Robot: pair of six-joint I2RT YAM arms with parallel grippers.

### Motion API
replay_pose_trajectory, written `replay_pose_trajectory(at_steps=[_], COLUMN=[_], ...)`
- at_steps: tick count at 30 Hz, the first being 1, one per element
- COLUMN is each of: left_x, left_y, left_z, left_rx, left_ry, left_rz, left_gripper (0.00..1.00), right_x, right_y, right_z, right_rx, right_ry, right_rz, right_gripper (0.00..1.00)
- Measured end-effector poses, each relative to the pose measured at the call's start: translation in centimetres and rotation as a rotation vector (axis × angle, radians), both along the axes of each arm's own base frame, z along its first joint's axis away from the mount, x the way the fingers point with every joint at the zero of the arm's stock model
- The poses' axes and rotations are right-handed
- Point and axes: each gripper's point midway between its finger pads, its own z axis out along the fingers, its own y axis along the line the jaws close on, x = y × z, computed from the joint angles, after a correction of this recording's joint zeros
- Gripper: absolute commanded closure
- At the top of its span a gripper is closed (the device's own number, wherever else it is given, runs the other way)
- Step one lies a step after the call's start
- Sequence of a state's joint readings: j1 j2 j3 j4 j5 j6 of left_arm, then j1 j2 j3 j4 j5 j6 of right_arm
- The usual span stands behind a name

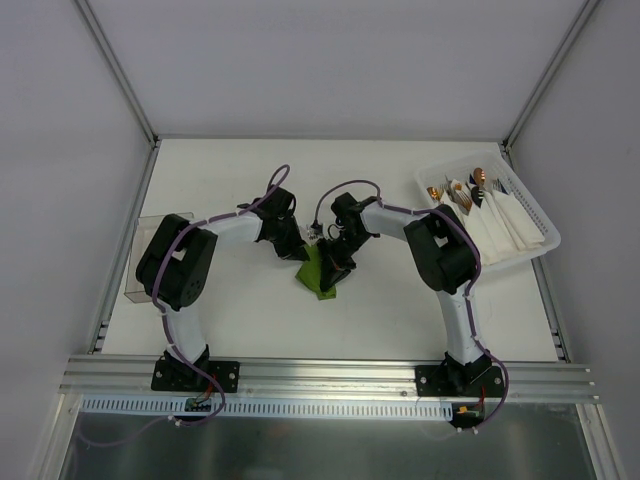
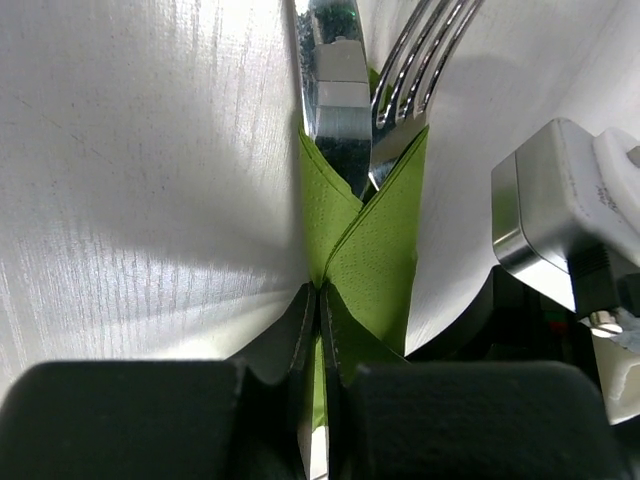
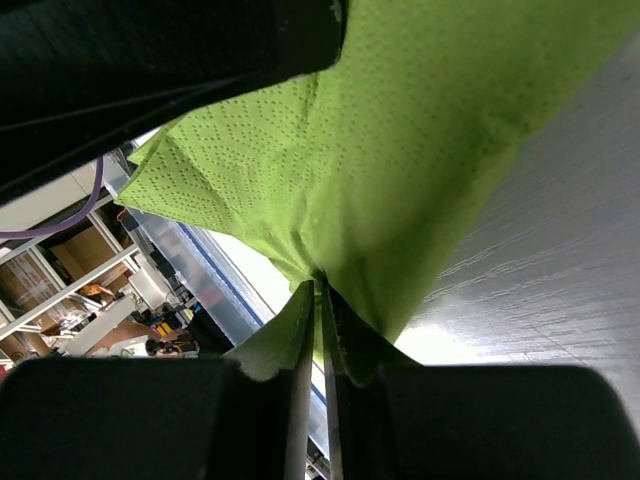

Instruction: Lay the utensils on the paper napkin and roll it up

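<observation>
The paper napkin (image 1: 319,270) is a green sheet folded into a narrow wrap at the table's centre, between my two grippers. In the left wrist view the napkin (image 2: 375,250) wraps round the utensils: a knife blade (image 2: 335,90) and a fork head (image 2: 425,60) stick out of its far end. My left gripper (image 2: 322,295) is shut on the napkin's near corner. My right gripper (image 3: 322,285) is shut on another edge of the napkin (image 3: 400,150), which drapes over it. In the top view the left gripper (image 1: 298,250) and the right gripper (image 1: 338,268) stand close together.
A white basket (image 1: 537,218) with copper-tipped cutlery and white folded napkins sits at the back right. A clear container (image 1: 140,268) stands at the table's left edge. The right arm's metal wrist block (image 2: 560,220) is close beside the napkin.
</observation>
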State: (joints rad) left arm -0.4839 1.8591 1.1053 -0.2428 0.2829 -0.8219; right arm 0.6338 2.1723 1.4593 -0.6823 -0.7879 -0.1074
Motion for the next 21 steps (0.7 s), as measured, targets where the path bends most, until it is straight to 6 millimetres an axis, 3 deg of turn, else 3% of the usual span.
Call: replay_pose_trajectory(at_steps=[10, 14, 21], left_x=[0.4, 0.8, 1.0], left_y=[0.1, -0.1, -0.5], left_z=[0.5, 0.9, 2.1], left_rx=[-0.006, -0.015, -0.047], left_ry=[-0.092, -0.133, -0.191], left_rz=[-0.071, -0.108, -0.173], left_gripper=[1.0, 1.0, 1.0], right_x=[0.9, 2.8, 6.0], right_y=[-0.4, -1.4, -3.2], right_z=[1.4, 2.2, 2.9], right_rx=[0.039, 0.066, 0.111], right_ry=[-0.05, -0.079, -0.13], right_rz=[0.005, -0.036, -0.109], right_gripper=[0.49, 0.42, 0.4])
